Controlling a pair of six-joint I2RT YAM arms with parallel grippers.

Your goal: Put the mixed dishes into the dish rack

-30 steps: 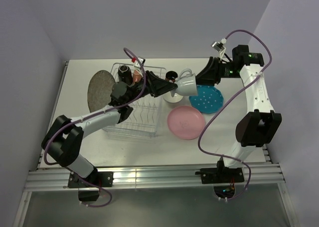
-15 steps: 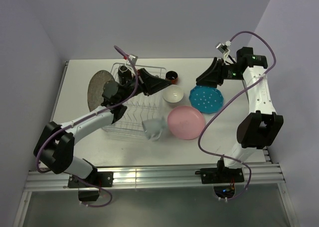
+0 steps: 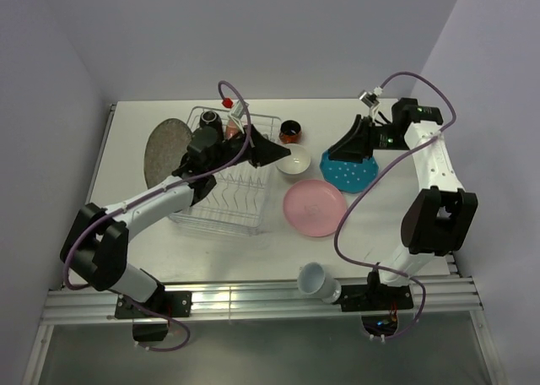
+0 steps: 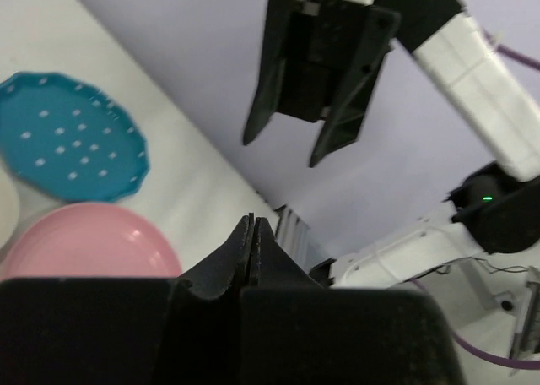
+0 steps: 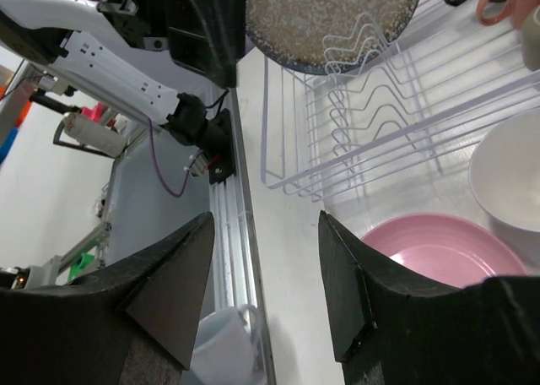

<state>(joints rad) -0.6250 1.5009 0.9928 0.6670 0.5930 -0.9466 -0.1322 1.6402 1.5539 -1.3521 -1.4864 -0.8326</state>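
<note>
Pale blue ceramic mug (image 3: 317, 279) lies at bench's (image 3: 211, 252) near edge, well apart from silvery wire dish rack (image 3: 221, 203). Left hand (image 3: 287, 154) stretched over rack, fingers together, empty; right hand's (image 3: 335, 154) fingers apart.

— What sort of place is this?
— A robotics lab, set up as a test cell. The left arm (image 3: 152, 203) and right arm (image 3: 434, 161) are bolted to aluminium rails (image 3: 253, 296) along the bottom of the overhead view.
— Not a kitchen, then, despite the dish rack (image 3: 232, 208)?
— No. Plain pale-violet walls (image 3: 278, 39) box in the white tabletop (image 3: 219, 254), and purple cables (image 3: 354, 208) loop off both arms.
</note>
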